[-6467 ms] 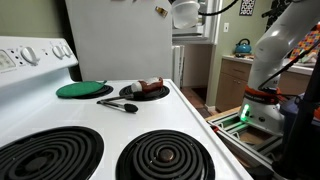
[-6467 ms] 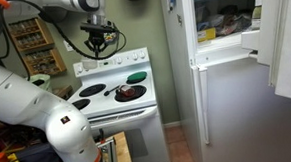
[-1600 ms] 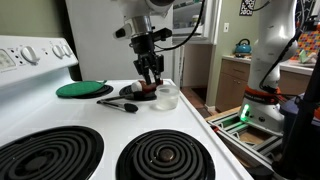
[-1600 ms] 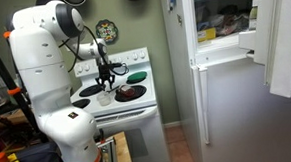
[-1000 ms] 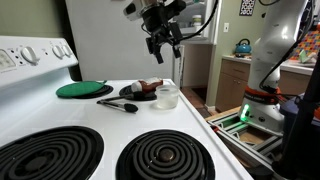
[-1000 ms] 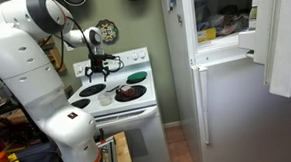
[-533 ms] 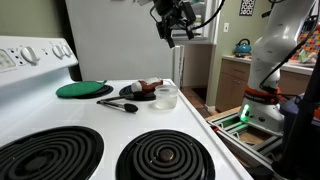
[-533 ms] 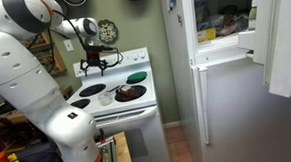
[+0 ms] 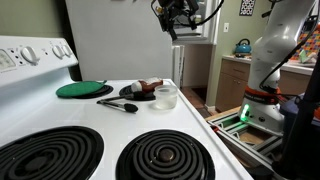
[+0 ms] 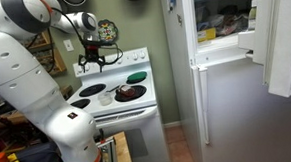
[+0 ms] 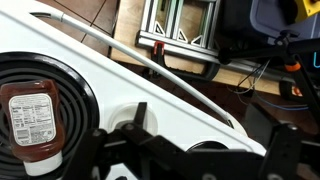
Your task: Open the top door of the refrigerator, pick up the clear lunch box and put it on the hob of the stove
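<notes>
**Item:** small clear plastic lunch box. Stands upright on the stove's white enamel hob (image 9: 105, 125), just beside the black coil burner with a ketchup bottle lying on it; whether they touch cannot be told.

**Item:** black robot gripper (image 9: 173, 30). High above the burner, well apart from it. Dark fingers (image 11: 285, 150) spread wide, nothing between them.

**Item:** plain white upper refrigerator door (image 10: 284, 39). Swung open, far from the burner.

**Step, as judged:** box delivered; arm clearing off.

**Handling note:** rise straight away from the burner with no low sideways sweep, since the light tub would slide or tip easily. The black utensil (image 9: 118, 104) lies near the burner's other side.
</notes>
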